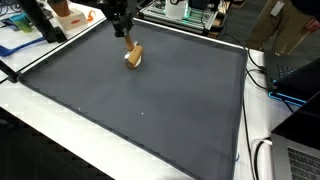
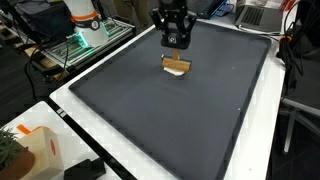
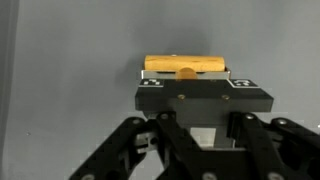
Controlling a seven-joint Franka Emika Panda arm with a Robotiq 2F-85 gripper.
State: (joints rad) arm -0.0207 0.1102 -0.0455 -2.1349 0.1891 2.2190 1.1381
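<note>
Above the dark mat (image 1: pixel 150 105), pincer (image 1: pixel 129 45) tight on a small wooden roller (image 1: pixel 134 57).

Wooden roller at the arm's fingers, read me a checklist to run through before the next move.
1. Grip: fingers closed on the wooden roller: ok.
2. Roller visible in the wrist view: ok.
3. Roller lifted off the mat: cannot tell.
4. Roller well inside the mat's edges in both exterior views: ok.
5. Loose cables beside the mat, apart from the roller: ok.
</note>
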